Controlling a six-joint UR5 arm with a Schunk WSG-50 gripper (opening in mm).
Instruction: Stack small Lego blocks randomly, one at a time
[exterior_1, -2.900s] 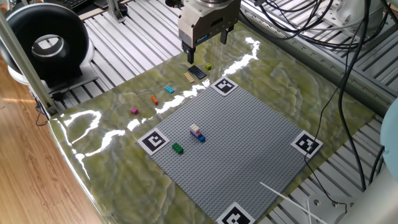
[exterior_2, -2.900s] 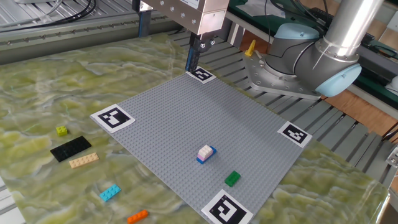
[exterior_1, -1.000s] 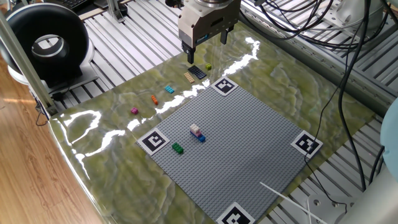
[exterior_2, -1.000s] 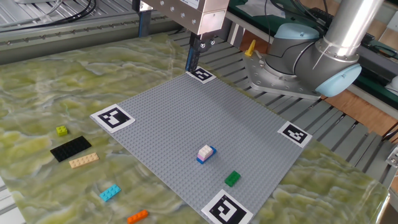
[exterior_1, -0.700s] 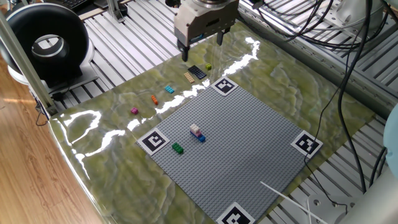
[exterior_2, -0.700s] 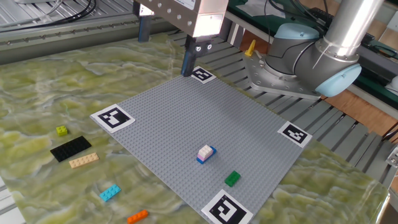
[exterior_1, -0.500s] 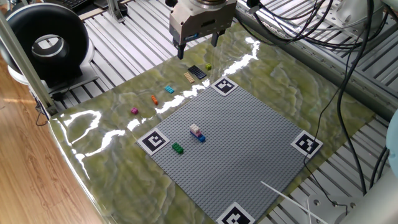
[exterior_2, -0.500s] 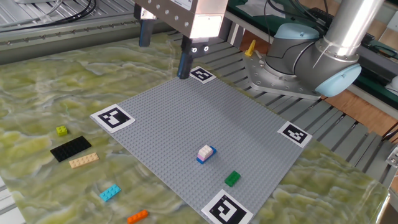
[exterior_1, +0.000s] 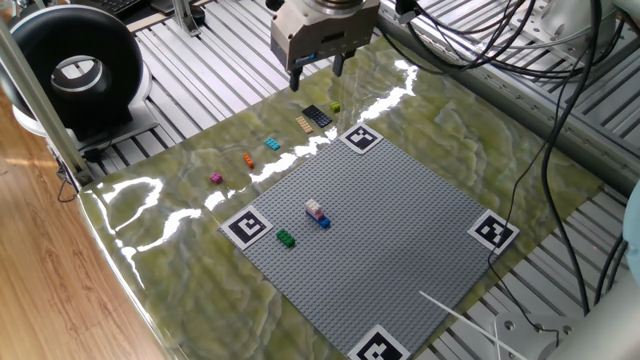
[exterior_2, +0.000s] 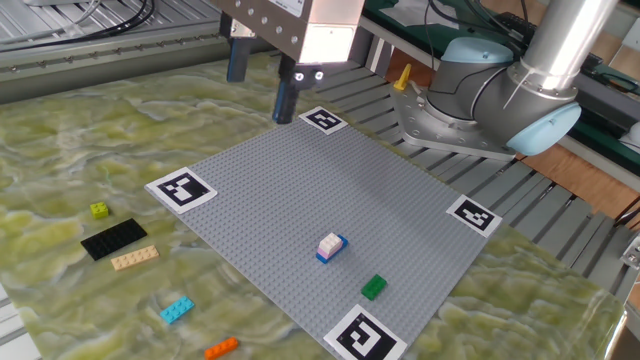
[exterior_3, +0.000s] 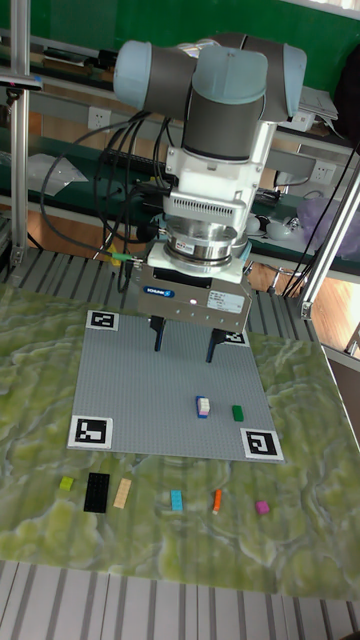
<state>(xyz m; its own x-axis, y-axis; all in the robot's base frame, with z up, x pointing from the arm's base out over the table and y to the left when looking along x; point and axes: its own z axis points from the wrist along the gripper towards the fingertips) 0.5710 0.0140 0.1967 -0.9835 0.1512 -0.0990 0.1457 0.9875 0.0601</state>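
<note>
Gripper (exterior_1: 315, 72) hangs high above the baseplate, fingers spread, nothing between them. Loose bricks lie in a row on the green mat (exterior_1: 170, 250) beside the grey baseplate (exterior_1: 400, 250): yellow-green brick (exterior_1: 335, 107), dark flat plate (exterior_1: 317, 116), tan brick (exterior_1: 304, 124), cyan brick (exterior_1: 272, 144), orange brick (exterior_1: 248, 160), magenta brick (exterior_1: 216, 178). On the baseplate: a white-pink brick sitting on a blue one (exterior_1: 318, 213), green brick (exterior_1: 286, 238) just beside it, apart. Key relation: the plate/tan/yellow-green group is well away from the gripper, off the baseplate's near edge, so a pick there needs a move across before the drop. Tan brick's long axis runs parallel to the plate's; the two are just beside each other, so fingers closing across the tan brick's short side risk clipping the plate. Cyan, orange and magenta are well apart from each other, with open mat all round, easier grabs. Marker tag (exterior_1: 360, 139) sits near the plate but clear of it. Stack has free baseplate on every side for placing
</note>
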